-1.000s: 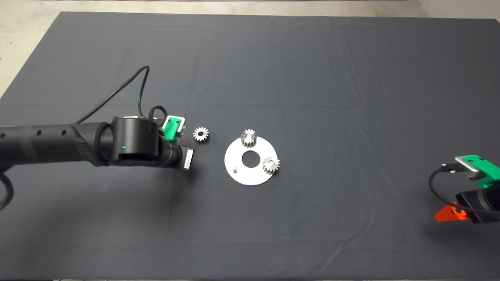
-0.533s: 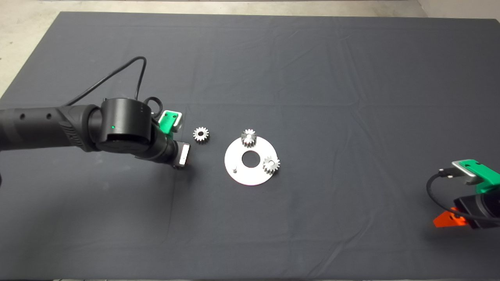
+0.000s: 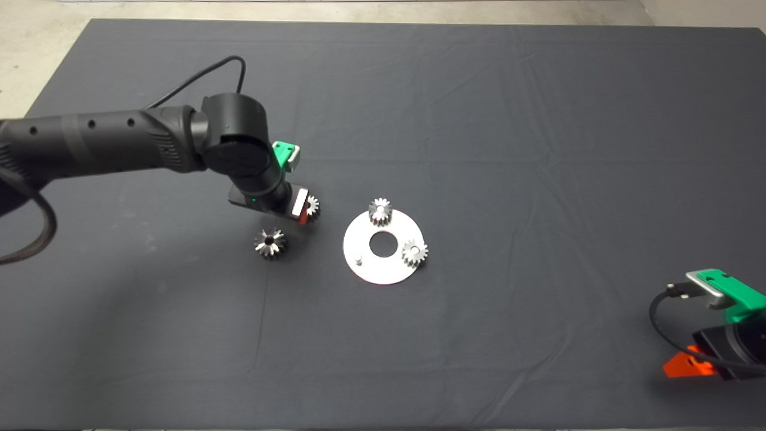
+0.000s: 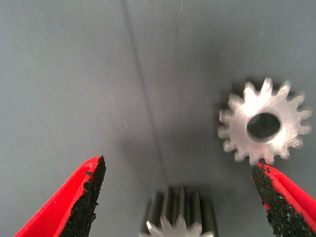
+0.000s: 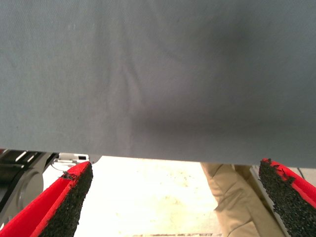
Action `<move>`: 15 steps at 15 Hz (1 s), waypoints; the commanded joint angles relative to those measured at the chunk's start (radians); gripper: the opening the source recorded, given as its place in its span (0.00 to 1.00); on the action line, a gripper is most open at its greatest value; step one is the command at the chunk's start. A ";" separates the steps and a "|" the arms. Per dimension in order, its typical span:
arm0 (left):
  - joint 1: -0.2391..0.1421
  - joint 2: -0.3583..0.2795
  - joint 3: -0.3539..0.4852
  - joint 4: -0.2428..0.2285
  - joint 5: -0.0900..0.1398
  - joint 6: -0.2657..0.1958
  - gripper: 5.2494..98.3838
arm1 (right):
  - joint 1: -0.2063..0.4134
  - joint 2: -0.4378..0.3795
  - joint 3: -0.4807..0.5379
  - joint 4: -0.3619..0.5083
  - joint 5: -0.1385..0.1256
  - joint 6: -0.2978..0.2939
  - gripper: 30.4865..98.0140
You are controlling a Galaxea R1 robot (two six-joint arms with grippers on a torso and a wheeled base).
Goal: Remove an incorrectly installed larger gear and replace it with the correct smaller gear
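Right now my left gripper (image 3: 304,211) hangs low over the dark mat (image 3: 479,120) that covers the desk, just left of the round silver plate (image 3: 383,269). Its jaws are spread wide and grip nothing: in the left wrist view the two red fingers (image 4: 81,197) stand far apart with bare mat between them. The smaller gear (image 4: 264,126) lies flat on the mat, its round bore facing up, close to the inner edge of one finger pad; I cannot tell whether the pad touches it. From above that same gear (image 3: 312,206) is half hidden behind my gripper. The larger gear (image 3: 270,243), with its long pointed teeth and star-like face, rests on the mat beside my gripper, nearer the front edge of the desk and apart from the plate; in the left wrist view it (image 4: 180,217) shows between my fingers, partly cut off by the frame edge. On the plate two more small gears sit on their pegs, one at the far rim (image 3: 380,211) and one at the right rim (image 3: 415,252), while a bare peg (image 3: 358,260) stands at the near left. My right gripper (image 3: 688,365) waits at the lower right of the desk, its jaws wide apart and holding nothing.
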State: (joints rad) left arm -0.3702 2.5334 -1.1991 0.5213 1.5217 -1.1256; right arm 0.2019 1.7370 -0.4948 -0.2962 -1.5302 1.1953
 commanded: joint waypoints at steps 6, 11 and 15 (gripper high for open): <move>-0.032 0.135 -0.216 -0.060 0.077 0.151 0.74 | -0.010 -0.006 0.023 -0.042 -0.073 0.020 0.86; -0.027 0.088 -0.150 -0.162 0.104 0.203 0.78 | -0.010 0.000 0.021 -0.046 -0.073 0.026 0.86; -0.032 -0.065 0.070 -0.336 0.102 0.207 0.79 | -0.010 0.024 0.013 -0.054 -0.074 0.026 0.86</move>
State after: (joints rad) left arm -0.3794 2.5974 -1.3169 0.3524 1.5157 -0.9389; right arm 0.1870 1.7404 -0.4834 -0.3117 -1.5309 1.2136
